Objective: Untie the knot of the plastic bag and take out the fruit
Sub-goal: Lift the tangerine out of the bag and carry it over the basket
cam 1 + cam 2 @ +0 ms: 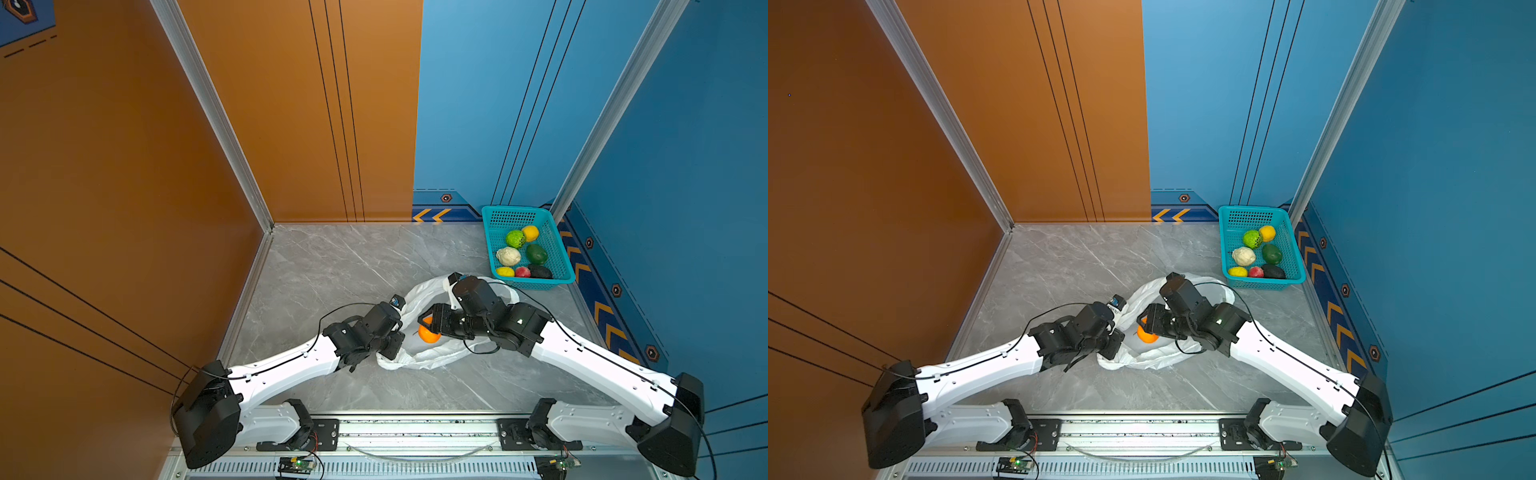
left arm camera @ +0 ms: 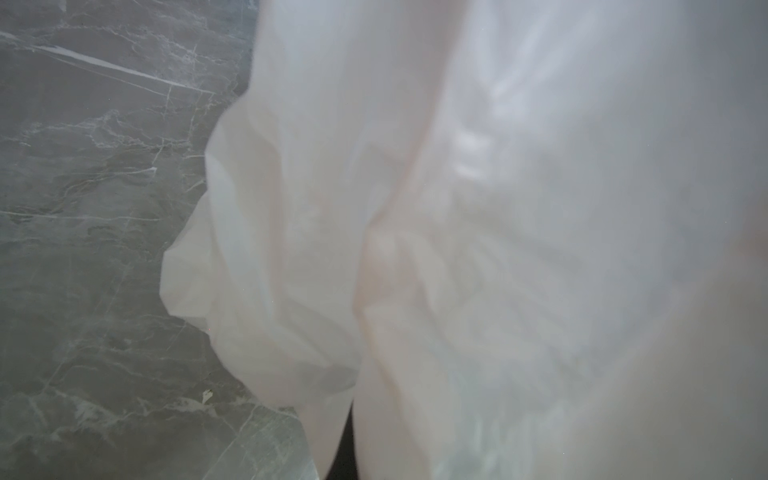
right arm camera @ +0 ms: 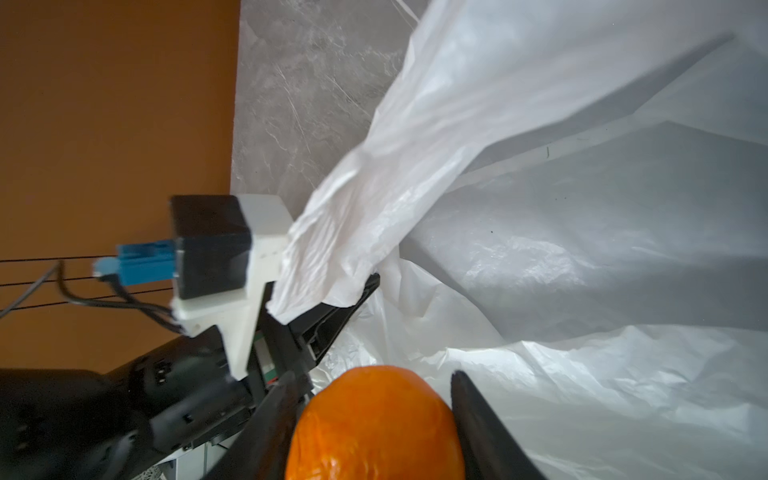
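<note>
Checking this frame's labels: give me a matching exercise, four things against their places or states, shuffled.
1 orange
2 left pincer
3 bag
4 apple

A in the basket
B shut on the bag's edge
C between the right pincer's jaws
D lying open on the table

Pairs: 1-C, 2-B, 3-D, 4-A
</note>
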